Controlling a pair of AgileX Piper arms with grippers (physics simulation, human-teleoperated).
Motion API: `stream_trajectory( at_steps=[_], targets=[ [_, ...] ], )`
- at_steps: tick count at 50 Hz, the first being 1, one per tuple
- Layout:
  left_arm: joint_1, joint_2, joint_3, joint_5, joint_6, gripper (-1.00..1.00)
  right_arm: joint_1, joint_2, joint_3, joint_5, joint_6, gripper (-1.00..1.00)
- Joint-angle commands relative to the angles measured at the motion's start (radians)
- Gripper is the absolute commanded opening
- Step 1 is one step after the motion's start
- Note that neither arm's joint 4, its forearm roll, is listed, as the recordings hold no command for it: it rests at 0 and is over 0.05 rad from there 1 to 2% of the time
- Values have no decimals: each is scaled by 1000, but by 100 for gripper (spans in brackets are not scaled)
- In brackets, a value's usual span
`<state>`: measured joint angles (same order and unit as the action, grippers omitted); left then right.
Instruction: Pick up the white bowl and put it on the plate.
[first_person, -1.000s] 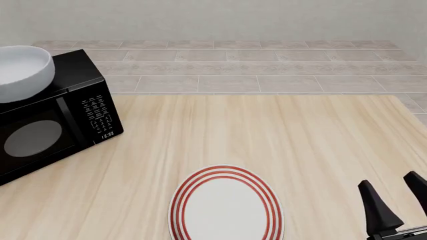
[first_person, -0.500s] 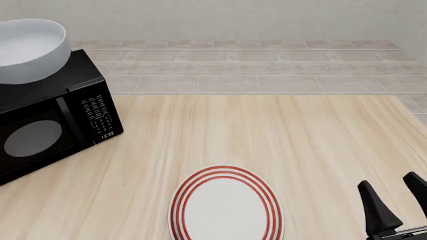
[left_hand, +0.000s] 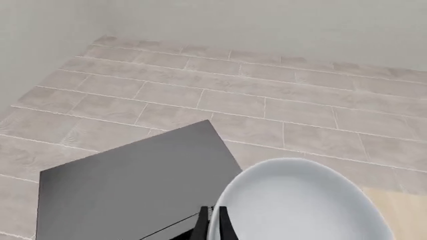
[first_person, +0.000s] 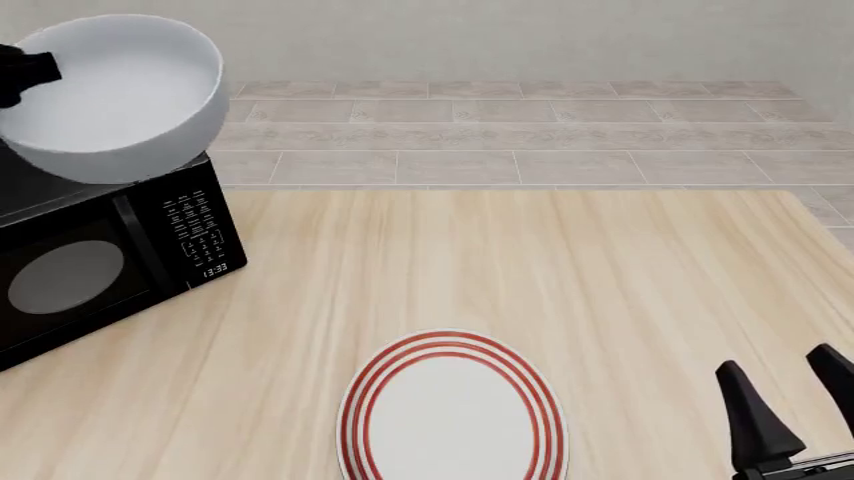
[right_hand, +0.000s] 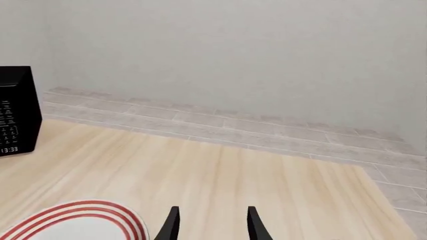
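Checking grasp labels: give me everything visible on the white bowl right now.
The white bowl is plain, glossy, deep and unmarked, empty inside. It is tilted, raised above the black microwave at the table's far left, apparently clear of its top. The left gripper is shut on its rim, one finger on each side. Nothing else touches it.

Light wooden table (first_person: 534, 270), black microwave (first_person: 107, 260) far left, plate (first_person: 451, 410) near edge

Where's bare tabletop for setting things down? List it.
Bare wood spans the table from the microwave to its right edge, beyond the plate. The near right corner holds the right gripper; the white bowl hangs above the microwave.
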<state>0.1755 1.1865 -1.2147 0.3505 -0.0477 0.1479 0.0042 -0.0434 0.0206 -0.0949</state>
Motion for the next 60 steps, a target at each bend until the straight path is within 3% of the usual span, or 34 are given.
stream_trajectory(
  at_steps=[1,19,30,39,60],
  targets=[
    [-149,-134,127,-30,37,-100,-11,-2,0,1,2,100],
    [-275,-185,246,-87,65,-100,-14,-2,5,-2,4,100],
    [-425,-206,334,-134,75,-100,-19,-3,10,-8,6,100],
    [-502,-130,393,-214,35,-100,-33,-4,20,-15,12,100],
    [-656,-36,503,-372,39,-100,-38,-4,19,-11,13,100]
  ],
)
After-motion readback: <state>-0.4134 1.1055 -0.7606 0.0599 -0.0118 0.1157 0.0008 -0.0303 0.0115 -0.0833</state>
